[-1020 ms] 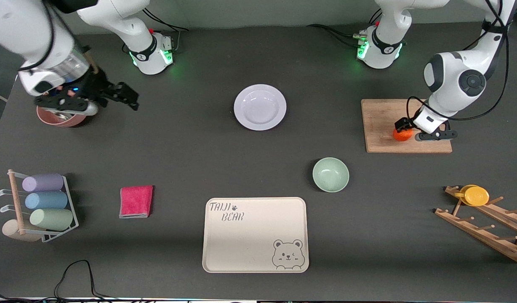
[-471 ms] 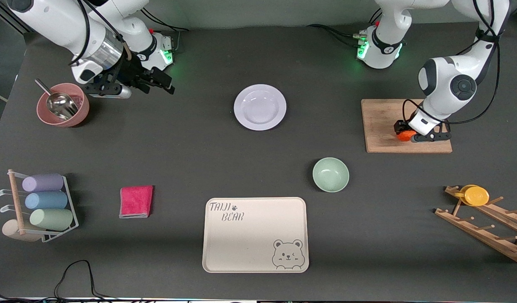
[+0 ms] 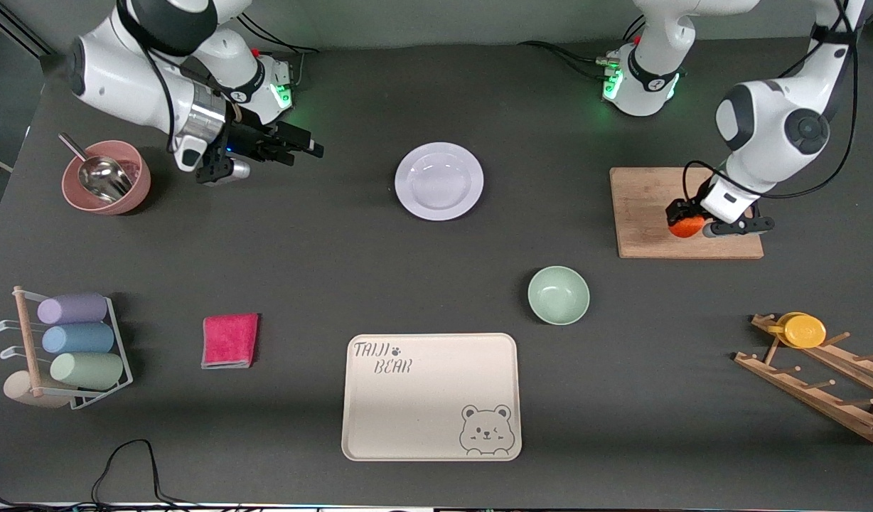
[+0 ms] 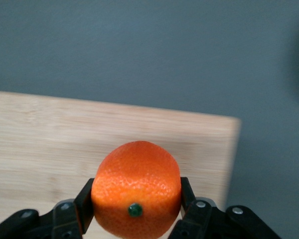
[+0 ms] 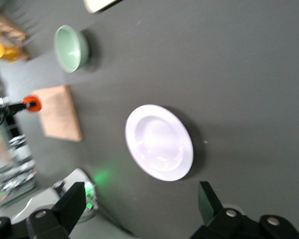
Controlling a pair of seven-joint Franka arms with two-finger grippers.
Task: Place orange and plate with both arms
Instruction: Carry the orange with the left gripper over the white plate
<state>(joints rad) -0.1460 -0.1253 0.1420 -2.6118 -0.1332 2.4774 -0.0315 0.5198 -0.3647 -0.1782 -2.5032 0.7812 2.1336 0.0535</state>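
Left hand (image 4: 137, 219) grips the dimpled round orange (image 4: 136, 196) over the wooden board (image 3: 646, 213); right hand (image 5: 139, 204) gapes between the pink bowl and the glossy plate (image 5: 159, 142).

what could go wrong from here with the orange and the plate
The left tool is shut on the orange over the cutting board; the fruit is round, so it might slip out in transit. The right tool, open, hangs over the table between the pink bowl and the plate; the plate lies flat and glossy, so gripping its rim could be tricky.
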